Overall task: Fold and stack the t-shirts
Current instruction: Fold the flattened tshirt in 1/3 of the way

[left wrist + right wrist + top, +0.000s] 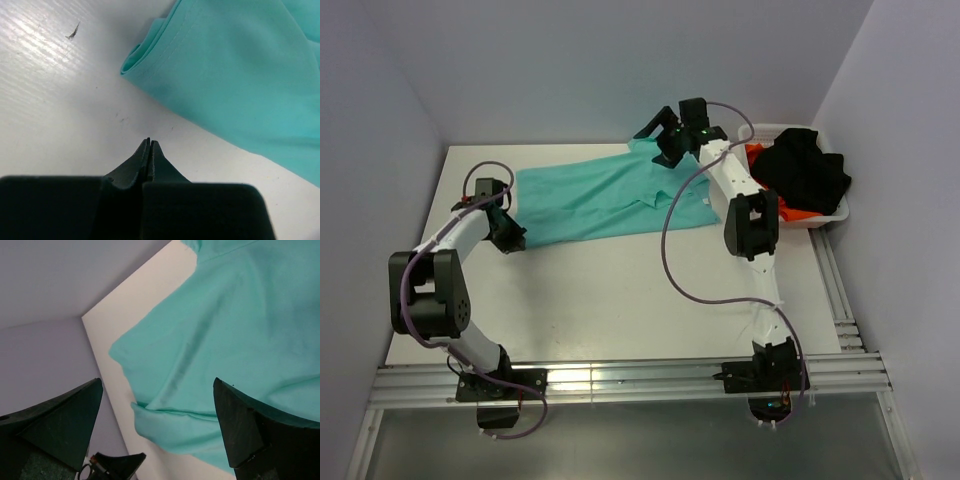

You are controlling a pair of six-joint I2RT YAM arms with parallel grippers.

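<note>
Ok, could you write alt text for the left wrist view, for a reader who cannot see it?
A soft teal-green cloth t-shirt lies on the white table, one rolled edge at top centre. The left black claw is shut and empty, its tips over bare table, apart from the cloth.

A white table stands enclosed by plain pale-lilac walls, metal rails catching light along its near edge.

White counter w/ metal rails at near edge; white basket at far-right corner; pale walls round it.
</note>
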